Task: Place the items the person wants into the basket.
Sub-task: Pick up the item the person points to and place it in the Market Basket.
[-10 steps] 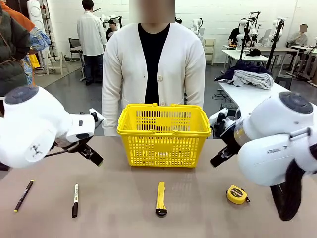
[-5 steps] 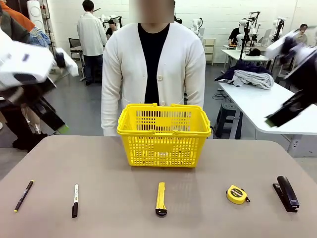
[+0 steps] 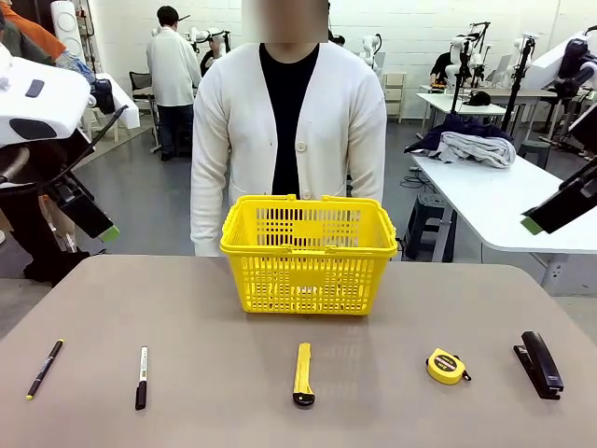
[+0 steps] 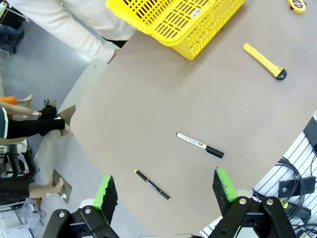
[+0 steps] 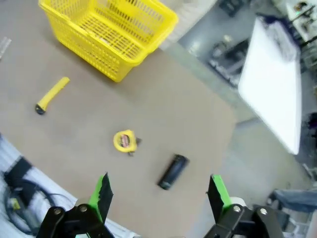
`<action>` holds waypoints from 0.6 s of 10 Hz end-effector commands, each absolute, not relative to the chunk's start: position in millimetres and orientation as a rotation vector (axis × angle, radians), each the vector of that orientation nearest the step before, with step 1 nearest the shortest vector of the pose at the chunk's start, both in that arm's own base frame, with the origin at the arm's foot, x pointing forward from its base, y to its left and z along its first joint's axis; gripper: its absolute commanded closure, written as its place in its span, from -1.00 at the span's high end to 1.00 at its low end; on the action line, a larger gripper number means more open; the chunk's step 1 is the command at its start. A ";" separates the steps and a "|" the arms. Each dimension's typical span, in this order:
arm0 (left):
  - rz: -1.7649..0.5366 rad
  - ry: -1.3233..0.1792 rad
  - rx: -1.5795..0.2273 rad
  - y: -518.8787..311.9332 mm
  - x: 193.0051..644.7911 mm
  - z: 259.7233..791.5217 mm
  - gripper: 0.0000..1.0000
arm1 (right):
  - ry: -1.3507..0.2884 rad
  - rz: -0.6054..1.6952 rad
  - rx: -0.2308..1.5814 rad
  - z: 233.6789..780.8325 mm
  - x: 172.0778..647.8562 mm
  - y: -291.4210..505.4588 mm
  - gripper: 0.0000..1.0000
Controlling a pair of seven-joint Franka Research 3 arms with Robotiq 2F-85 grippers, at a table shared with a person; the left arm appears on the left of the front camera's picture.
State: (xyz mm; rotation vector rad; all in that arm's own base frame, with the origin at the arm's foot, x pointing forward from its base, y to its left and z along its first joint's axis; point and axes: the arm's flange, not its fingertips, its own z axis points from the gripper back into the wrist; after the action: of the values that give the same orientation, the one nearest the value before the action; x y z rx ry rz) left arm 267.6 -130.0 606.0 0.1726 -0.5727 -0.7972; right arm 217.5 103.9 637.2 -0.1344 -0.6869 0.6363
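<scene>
Evidently nothing's done: pen (image 3: 45,368), marker (image 3: 142,376), knife (image 3: 303,373) lie outside the basket (image 3: 308,280); my left gripper (image 4: 165,191) and right gripper (image 5: 159,191) hang spread, empty

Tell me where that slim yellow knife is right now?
In the front view the utility knife lies on the table near the middle, closer to the camera than the basket, with the marker to its left and the tape measure to its right.
</scene>
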 end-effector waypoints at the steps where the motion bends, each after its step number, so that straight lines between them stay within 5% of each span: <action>1: -0.917 -0.549 -0.223 -90.2 276.8 622.5 1.00 | -0.721 0.650 0.459 638.5 226.1 40.7 1.00; 3: -0.926 -0.641 -0.620 -28.2 284.0 631.6 1.00 | -0.825 0.635 0.702 630.5 217.4 -21.0 1.00; 6: -0.854 -0.818 -0.628 50.2 268.6 630.2 1.00 | -0.907 0.519 0.598 596.0 193.1 -80.5 1.00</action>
State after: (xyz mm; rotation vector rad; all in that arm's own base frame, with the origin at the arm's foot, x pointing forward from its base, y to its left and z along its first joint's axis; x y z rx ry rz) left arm 278.2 37.8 631.9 -0.6345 -0.8148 -0.8838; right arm 214.1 -86.4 629.1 0.6474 -0.9169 0.5384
